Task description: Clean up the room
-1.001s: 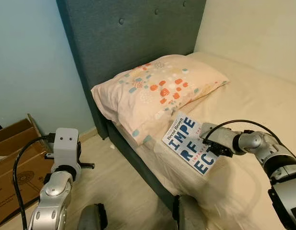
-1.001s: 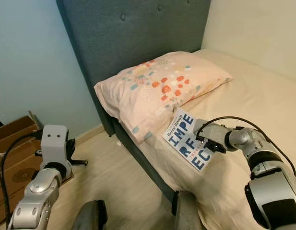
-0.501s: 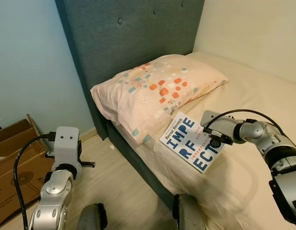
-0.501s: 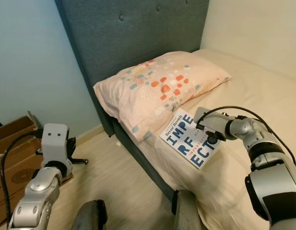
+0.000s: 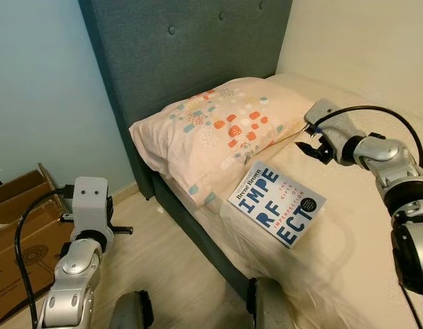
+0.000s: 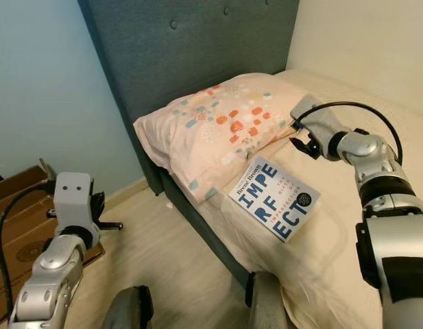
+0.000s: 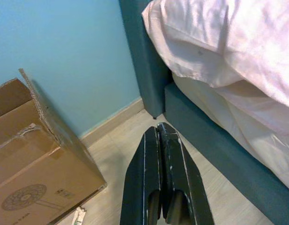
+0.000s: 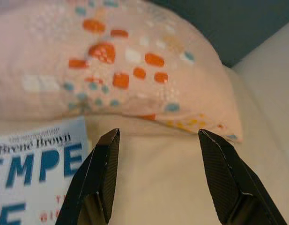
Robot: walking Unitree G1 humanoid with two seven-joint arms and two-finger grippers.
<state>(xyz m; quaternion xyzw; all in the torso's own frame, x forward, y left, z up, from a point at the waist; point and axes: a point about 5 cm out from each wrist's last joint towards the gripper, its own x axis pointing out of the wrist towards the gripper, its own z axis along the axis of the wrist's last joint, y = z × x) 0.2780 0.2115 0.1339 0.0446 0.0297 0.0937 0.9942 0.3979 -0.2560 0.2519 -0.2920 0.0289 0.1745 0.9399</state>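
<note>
A bed [image 5: 376, 226] with a cream sheet is standing against a teal upholstered headboard [image 5: 190, 48], with a pale blue wall on the robot's left and a cream wall beyond the mattress. A pillow [image 5: 225, 133] in a peach case printed with orange, blue and white dots is lying at the head of the bed, its corner overhanging the mattress's left edge. Just below the pillow, near that same edge, a white paperback book [image 5: 276, 203] is lying flat on the sheet, face up and turned at an angle; its cover is showing "Brené Brown" in small black type and large blue letters reading "IMPE / RF / ECT", with smaller red lettering and a dark round sticker beside them.

The right gripper [image 8: 156, 176] is hovering above the sheet between the pillow's lower edge and the book, its two black fingers [image 8: 95, 180] spread wide apart, holding and touching nothing.

The left gripper [image 7: 161, 187] is hanging over the light wooden floor [image 5: 163, 274] beside the bed frame, its fingers pressed together and empty. An open cardboard box [image 7: 32, 173] is sitting on the floor against the blue wall.
</note>
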